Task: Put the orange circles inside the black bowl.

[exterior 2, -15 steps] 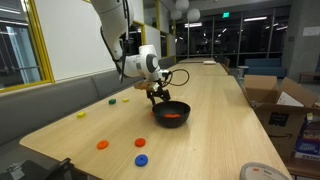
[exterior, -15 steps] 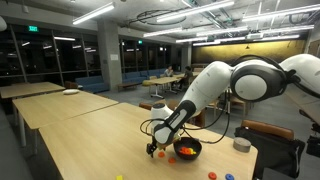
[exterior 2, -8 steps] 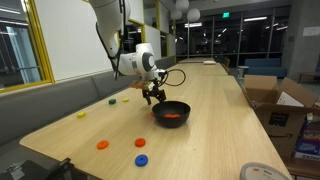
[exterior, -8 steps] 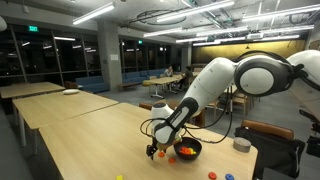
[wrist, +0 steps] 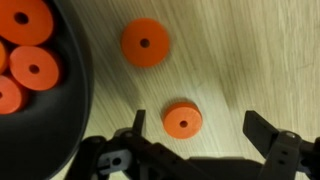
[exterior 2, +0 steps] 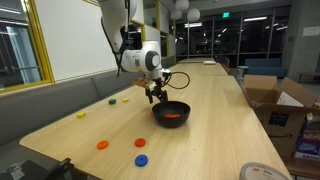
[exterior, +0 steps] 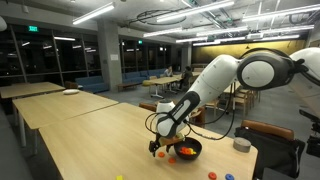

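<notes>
In the wrist view the black bowl (wrist: 70, 110) fills the left side and holds several orange circles (wrist: 35, 67). Two more orange circles lie on the wooden table beside it: one (wrist: 146, 44) farther off, one (wrist: 182, 121) between the fingers of my gripper (wrist: 200, 128). The gripper is open, its fingertips (wrist: 262, 130) wide apart and not touching that disc. In both exterior views the gripper (exterior: 160, 146) (exterior 2: 155, 95) hangs just over the table, next to the bowl (exterior: 187, 151) (exterior 2: 171, 113), which shows orange inside.
On the table in an exterior view lie another orange disc (exterior 2: 102, 145), a blue piece (exterior 2: 141, 142), a yellow piece (exterior 2: 81, 114) and a green piece (exterior 2: 111, 101). A grey cylinder (exterior: 241, 145) stands near the table's edge. Cardboard boxes (exterior 2: 270, 100) sit beside the table.
The arm's wrist has shifted only slightly beside the bowl. The jaws have stayed open and the discs have not moved.
</notes>
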`<state>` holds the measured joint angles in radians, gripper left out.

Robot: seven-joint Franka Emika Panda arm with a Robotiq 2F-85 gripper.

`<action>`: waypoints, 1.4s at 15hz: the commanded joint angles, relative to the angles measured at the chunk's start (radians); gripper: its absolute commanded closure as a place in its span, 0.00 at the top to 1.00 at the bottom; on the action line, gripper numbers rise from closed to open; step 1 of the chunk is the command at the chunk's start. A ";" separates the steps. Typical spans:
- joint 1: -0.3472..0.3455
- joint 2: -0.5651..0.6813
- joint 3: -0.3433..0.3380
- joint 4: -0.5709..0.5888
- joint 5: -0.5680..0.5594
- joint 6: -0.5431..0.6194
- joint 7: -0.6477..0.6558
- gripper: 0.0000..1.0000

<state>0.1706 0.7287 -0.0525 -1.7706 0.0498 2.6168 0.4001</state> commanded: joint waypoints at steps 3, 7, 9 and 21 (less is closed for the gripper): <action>-0.022 -0.028 0.009 -0.015 0.021 -0.017 -0.022 1.00; 0.044 -0.015 -0.051 0.004 -0.048 -0.069 0.027 1.00; 0.062 -0.011 -0.065 0.012 -0.073 -0.090 0.033 1.00; 0.023 0.004 -0.024 0.050 -0.052 -0.080 -0.013 1.00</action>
<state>0.2143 0.7290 -0.0921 -1.7476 -0.0137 2.5468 0.4081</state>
